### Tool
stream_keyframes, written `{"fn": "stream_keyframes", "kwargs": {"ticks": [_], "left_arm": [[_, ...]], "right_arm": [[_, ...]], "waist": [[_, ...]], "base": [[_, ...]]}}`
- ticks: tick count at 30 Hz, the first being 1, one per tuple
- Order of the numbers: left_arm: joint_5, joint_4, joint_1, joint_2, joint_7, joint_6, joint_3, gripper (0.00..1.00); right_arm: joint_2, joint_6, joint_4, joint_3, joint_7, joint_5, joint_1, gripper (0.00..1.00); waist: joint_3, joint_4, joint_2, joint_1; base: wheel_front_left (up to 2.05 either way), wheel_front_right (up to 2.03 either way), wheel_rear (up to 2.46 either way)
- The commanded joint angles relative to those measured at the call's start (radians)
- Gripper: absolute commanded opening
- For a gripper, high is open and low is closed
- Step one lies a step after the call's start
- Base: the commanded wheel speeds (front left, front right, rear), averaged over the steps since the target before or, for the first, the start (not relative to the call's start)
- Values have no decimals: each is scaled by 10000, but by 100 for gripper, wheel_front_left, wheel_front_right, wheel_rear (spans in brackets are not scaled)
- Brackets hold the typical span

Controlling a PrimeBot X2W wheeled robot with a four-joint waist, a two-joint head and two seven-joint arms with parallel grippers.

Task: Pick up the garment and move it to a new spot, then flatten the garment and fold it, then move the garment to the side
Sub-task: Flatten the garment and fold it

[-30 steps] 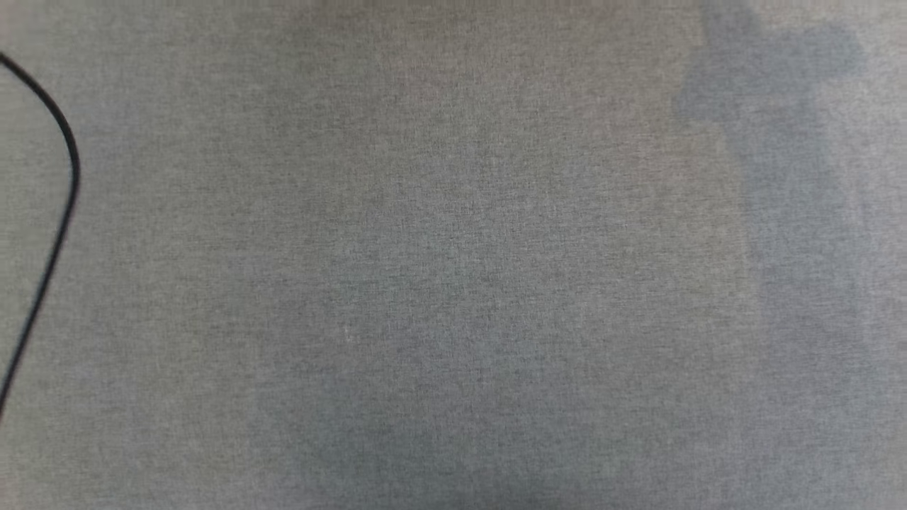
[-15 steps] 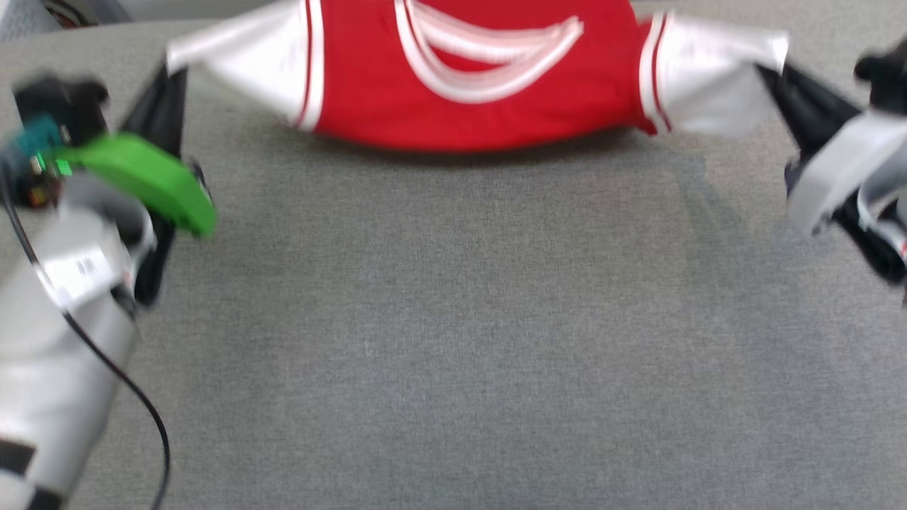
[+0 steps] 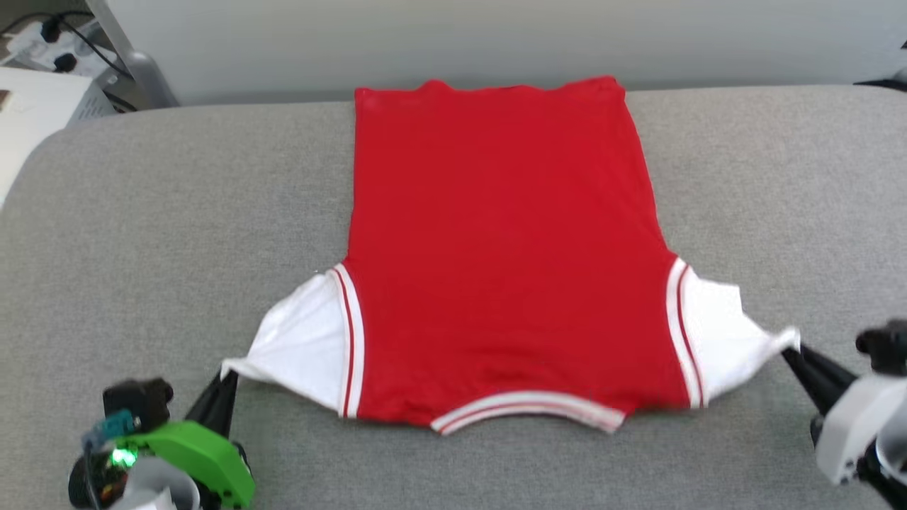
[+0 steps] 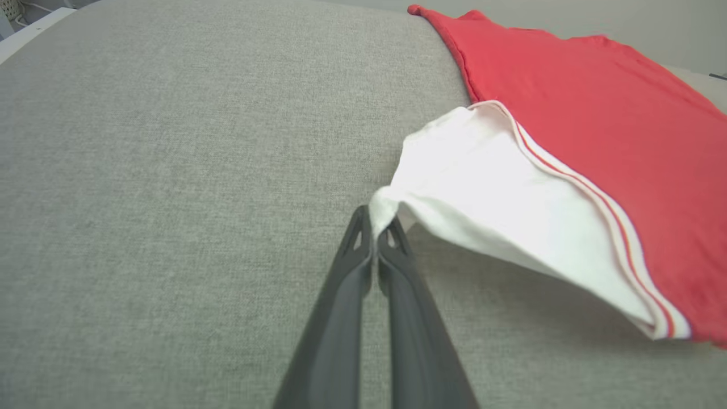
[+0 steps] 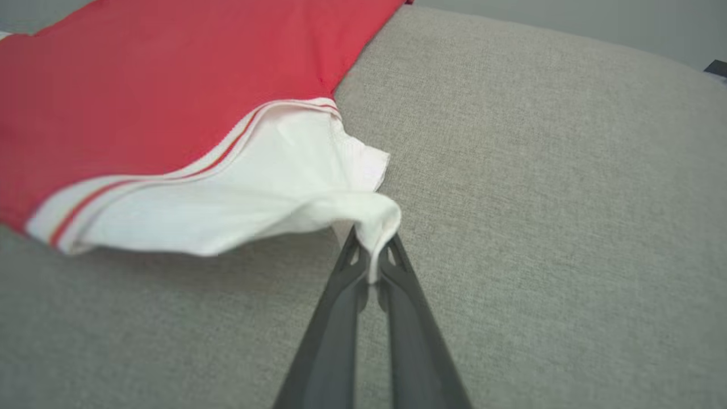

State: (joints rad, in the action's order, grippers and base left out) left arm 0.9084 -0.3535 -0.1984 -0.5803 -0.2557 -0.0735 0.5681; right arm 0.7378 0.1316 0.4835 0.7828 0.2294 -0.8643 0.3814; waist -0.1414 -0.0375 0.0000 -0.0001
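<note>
The garment [image 3: 503,241], a red jersey with white short sleeves, lies spread on the grey surface, collar toward me and hem at the far edge. Its plain red side faces up. My left gripper [image 3: 228,377] is shut on the tip of the left white sleeve [image 4: 483,187], holding it slightly off the surface. My right gripper [image 3: 790,348] is shut on the tip of the right white sleeve [image 5: 272,187], also lifted a little. In the wrist views each gripper's dark fingers [image 4: 363,267] [image 5: 363,272] pinch the sleeve cloth between them.
The grey padded surface [image 3: 177,212] stretches wide on both sides of the shirt. A pale wall runs behind its far edge. At the far left stand a white box [image 3: 35,113] and a power strip with cables [image 3: 49,42].
The head camera has tilted up, from bare grey surface to the whole shirt. Both grippers keep hold of the sleeve tips, and the shirt now lies spread flat rather than hanging stretched.
</note>
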Motion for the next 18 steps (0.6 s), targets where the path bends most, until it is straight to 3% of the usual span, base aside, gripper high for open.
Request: {"fn": "stream_keyframes", "kwargs": {"ticks": [1, 8, 15, 16, 17, 18], "left_arm": [[55, 19, 388, -17, -56, -184, -75, 0], [81, 321, 1866, 33, -59, -621, -428, 0], [-118, 667, 2538, 64, -59, -776, -595, 0], [-167, 723, 2510, 85, -60, -776, -599, 0], [-215, 764, 2474, 95, -60, -771, -593, 0], [-262, 815, 2423, 105, -60, -760, -578, 0]], "right_arm": [[67, -9, 49, -182, 67, -131, -537, 0], [18, -9, -397, -1249, 43, -335, -2817, 0], [-133, -9, -1044, -2260, -596, -173, -4166, 0], [-199, -9, -1136, -2437, -715, -113, -4240, 16], [-246, -9, -1224, -2569, -815, -57, -4284, 21], [-280, -9, -1352, -2714, -957, 43, -4320, 42]], "waist": [[286, 57, 0, 1], [574, 66, 0, 1], [504, 57, 0, 1], [485, 68, 0, 1], [475, 79, 0, 1], [462, 87, 0, 1]], "base": [[0, 0, 0], [0, 0, 0], [0, 0, 0], [0, 0, 0], [0, 0, 0], [0, 0, 0]]}}
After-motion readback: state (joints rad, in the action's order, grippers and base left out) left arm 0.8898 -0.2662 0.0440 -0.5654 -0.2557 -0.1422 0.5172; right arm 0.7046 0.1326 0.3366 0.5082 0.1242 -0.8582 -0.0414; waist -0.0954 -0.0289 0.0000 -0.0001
